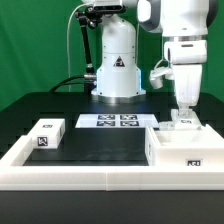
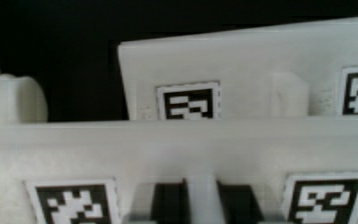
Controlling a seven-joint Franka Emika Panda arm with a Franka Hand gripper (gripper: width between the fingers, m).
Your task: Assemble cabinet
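Note:
The cabinet's large white box (image 1: 172,150) stands at the exterior view's right, behind the front rail. My gripper (image 1: 185,109) points straight down over its far right corner, with a small white tagged block (image 1: 184,121) at its tips. In the wrist view my gripper (image 2: 202,206) has its two dark fingers (image 2: 171,205) closed on a thin white edge of that block (image 2: 87,150), whose tags show on either side. A further tagged white part of the cabinet (image 2: 247,75) lies beyond it. Another small white block (image 1: 48,135) lies at the exterior view's left.
The marker board (image 1: 108,121) lies flat in the middle, in front of the robot base (image 1: 117,70). A long white rail (image 1: 90,181) edges the table front. A rounded white shape (image 2: 5,100) shows at the wrist view's edge.

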